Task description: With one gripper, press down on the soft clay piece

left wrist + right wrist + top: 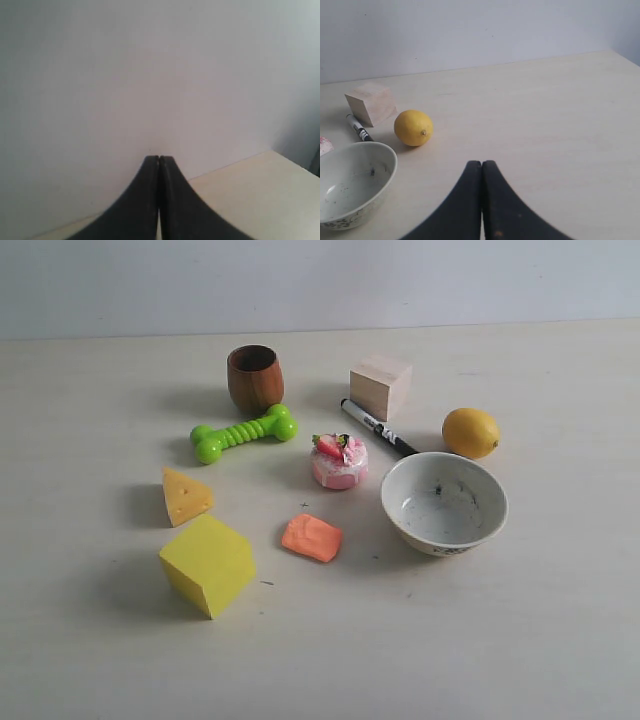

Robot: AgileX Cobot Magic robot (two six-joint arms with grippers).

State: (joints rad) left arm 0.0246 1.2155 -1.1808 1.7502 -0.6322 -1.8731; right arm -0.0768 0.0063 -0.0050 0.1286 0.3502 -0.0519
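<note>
The soft clay piece (pixel 312 538) lies flat on the table (pixel 520 640), near the middle of the exterior view and touching nothing. Going left to right around it, you have the yellow cube (pixel 207 564) near its left side, the strawberry cake (pixel 339 461) standing behind it, and the white bowl (pixel 420 537) near its right side.

It looks thin, matte and light, and it will probably yield under load. There is nothing to grasp here: aim for the middle of its broad top face and push straight down. Expect it to dent. It may cling to the fingertips, or skid if you push at an angle.

Your left gripper (pixel 159 160) has its fingers pressed together on nothing, facing a blank wall. Your right gripper (pixel 481 163) is likewise closed and empty over bare table, with the lemon (pixel 413 128) off to one side. Neither wrist view shows the clay. Closed tips should serve as one blunt pad for pressing.
</note>
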